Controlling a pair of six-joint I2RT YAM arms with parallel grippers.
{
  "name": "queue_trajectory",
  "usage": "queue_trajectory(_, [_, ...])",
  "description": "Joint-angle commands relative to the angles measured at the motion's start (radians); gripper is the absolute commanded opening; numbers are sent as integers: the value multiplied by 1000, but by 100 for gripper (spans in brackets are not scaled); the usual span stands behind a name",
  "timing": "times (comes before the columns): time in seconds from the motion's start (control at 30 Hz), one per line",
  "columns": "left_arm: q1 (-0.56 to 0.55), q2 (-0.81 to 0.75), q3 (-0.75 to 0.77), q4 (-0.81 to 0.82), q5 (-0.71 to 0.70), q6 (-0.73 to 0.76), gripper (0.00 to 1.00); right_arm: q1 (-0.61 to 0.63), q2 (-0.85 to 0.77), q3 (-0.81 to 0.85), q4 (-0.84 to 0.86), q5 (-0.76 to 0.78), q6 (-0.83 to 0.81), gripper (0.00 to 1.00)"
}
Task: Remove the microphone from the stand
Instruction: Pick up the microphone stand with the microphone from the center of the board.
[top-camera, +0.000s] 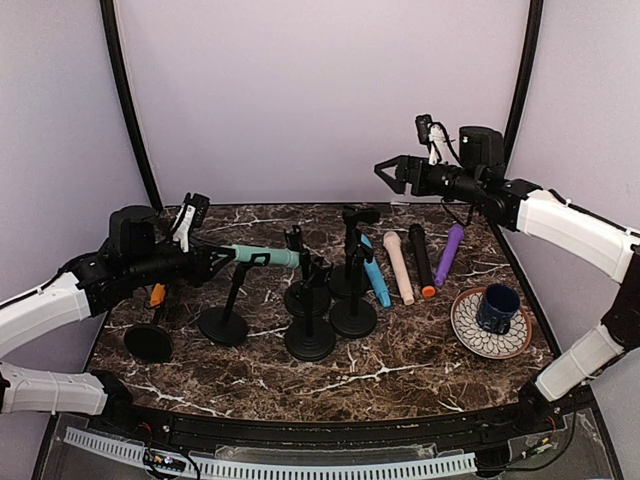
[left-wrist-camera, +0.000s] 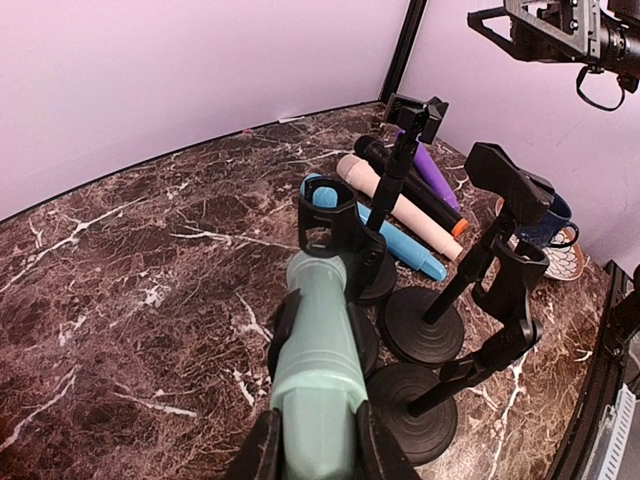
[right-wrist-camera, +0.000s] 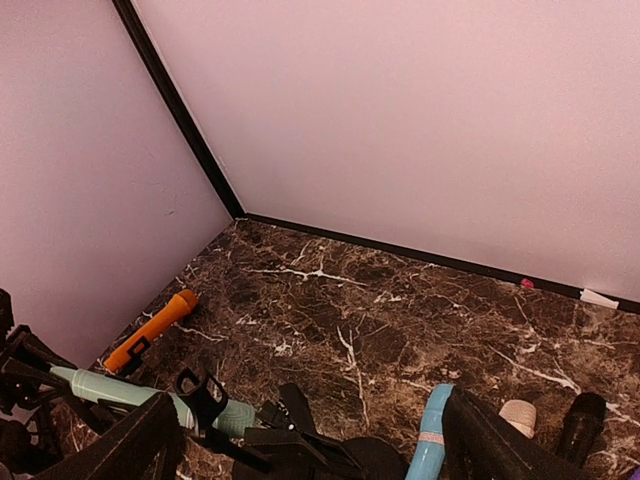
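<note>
Clenching the mint mic (left-wrist-camera: 318, 370) by its handle at nine o'clock, the left gripper (left-wrist-camera: 318, 442) holds it level, seated in the stand (top-camera: 236, 290) clip. The right gripper (top-camera: 387, 172) hangs released, high at one o'clock.

Stands (top-camera: 310, 345) mid-table; loose microphones (top-camera: 399, 268) right of them; cup (top-camera: 497, 307) on saucer (top-camera: 467, 326) farther right.

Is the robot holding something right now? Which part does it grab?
The left gripper holds the mint green microphone by the end nearest its arm. The right gripper is open and empty.
</note>
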Motion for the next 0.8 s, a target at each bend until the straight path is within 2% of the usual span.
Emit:
queue_trajectory(0.0, [7,-52,-66,81,22,-57,0,12,11,24,30,1,-23,92])
queue_trajectory(0.37, [18,-212,-185,184,-153,-214,0,29,12,15,57,8,-19,92])
queue_trajectory(0.57, [21,-283,-231,270,-177,-309,0,42,12,12,77,-3,0,92])
queue_trajectory(0.77, [21,-332,-250,388,-128,-359,0,55,4,-1,133,-64,39,92])
